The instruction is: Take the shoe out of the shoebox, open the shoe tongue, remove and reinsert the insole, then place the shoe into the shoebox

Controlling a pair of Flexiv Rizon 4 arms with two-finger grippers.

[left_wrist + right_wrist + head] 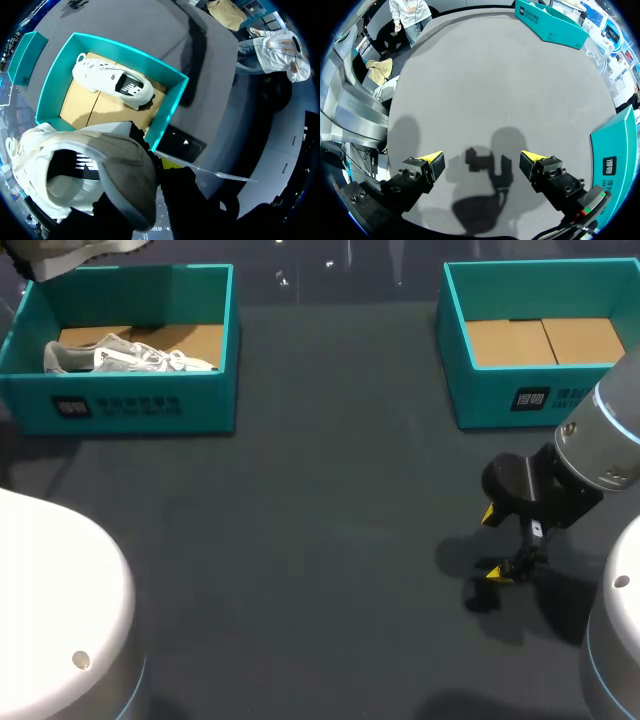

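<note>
Teal shoebox (140, 405) holds a white shoe (125, 357); left hand (167, 164) pinches second shoe (85, 175); right hand (482, 159) spread.

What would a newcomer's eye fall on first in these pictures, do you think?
Two teal shoeboxes stand out at the far side: the left shoebox holds a white shoe, the right shoebox only its cardboard floor. The right gripper hangs open over the dark table, and the left wrist view shows a second white shoe close up.

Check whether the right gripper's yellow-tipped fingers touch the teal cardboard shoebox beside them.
Apart. The right wrist view shows the right gripper open over bare table, with a strip of table between its fingers and the teal cardboard shoebox.
</note>
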